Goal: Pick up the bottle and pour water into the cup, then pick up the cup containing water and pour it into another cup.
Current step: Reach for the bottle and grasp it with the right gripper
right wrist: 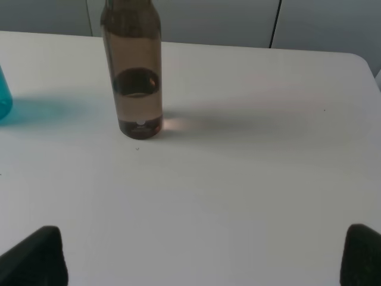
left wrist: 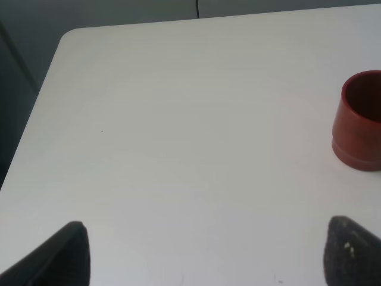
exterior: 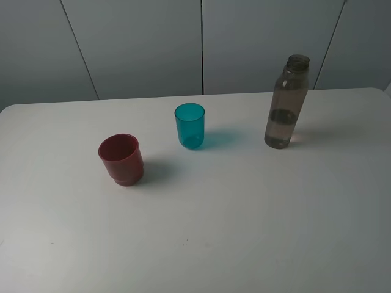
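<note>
1. Three vessels stand upright on the white tabletop (exterior: 244, 232) in the exterior high view, none touching another. The teal cup (exterior: 190, 126), a translucent tumbler, sits near the middle. The dark red cup (exterior: 121, 160), squat with a stepped base, stands to the left of the teal cup and a little nearer the camera. The bottle (exterior: 286, 104), tall, smoky grey-brown and uncapped, stands well to the right of the teal cup, about level with it. A darker band crosses the bottle's body about halfway up. Grey wall panels (exterior: 140, 43) rise behind the tabletop. Neither arm shows here.

2. Two dark fingers of the left tool (left wrist: 211, 256) show in the left wrist view, spread wide with only bare tabletop (left wrist: 178, 119) between them, so its jaws stand open and grip nothing. The dark red cup (left wrist: 360, 122) stands ahead of this tool, well apart from it, past one finger and not in line with the gap. The teal cup is out of this view.

3. Two fingers of the right tool (right wrist: 202, 256) stand just as far apart in the right wrist view, its jaws open and empty. The bottle (right wrist: 134, 77) stands ahead of it, untouched, its neck cut off by the picture's edge. A sliver of the teal cup (right wrist: 3, 98) shows at the edge, beyond the bottle.
</note>
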You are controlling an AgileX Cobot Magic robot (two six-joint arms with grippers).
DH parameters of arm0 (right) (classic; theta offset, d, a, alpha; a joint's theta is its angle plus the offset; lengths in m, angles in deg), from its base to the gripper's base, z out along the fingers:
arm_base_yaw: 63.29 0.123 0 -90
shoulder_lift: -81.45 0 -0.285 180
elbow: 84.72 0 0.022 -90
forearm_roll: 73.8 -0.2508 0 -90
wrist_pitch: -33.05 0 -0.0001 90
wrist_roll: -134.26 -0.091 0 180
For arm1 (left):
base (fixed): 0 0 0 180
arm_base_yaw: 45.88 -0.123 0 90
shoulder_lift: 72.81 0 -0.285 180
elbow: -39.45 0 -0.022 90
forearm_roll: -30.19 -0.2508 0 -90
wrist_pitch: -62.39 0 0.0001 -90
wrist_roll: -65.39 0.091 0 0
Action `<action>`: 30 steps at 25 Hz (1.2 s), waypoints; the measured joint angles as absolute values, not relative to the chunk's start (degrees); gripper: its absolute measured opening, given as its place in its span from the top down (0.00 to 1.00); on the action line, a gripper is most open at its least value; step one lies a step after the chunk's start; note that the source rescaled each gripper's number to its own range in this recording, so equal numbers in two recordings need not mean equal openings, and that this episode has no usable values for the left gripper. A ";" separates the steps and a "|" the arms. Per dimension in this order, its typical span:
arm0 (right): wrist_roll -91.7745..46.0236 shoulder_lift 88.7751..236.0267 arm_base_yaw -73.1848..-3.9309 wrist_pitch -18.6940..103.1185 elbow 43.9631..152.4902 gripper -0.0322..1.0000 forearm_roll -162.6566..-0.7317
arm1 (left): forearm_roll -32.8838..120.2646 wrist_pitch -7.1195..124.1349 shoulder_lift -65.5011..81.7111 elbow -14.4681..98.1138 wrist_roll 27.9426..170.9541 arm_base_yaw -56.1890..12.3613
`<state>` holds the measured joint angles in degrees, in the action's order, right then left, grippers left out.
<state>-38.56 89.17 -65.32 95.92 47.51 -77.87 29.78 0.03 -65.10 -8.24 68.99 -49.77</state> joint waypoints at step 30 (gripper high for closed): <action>-38.56 89.17 -65.32 95.92 47.51 0.00 -77.87 | 29.78 0.03 -65.10 -8.24 69.62 -49.77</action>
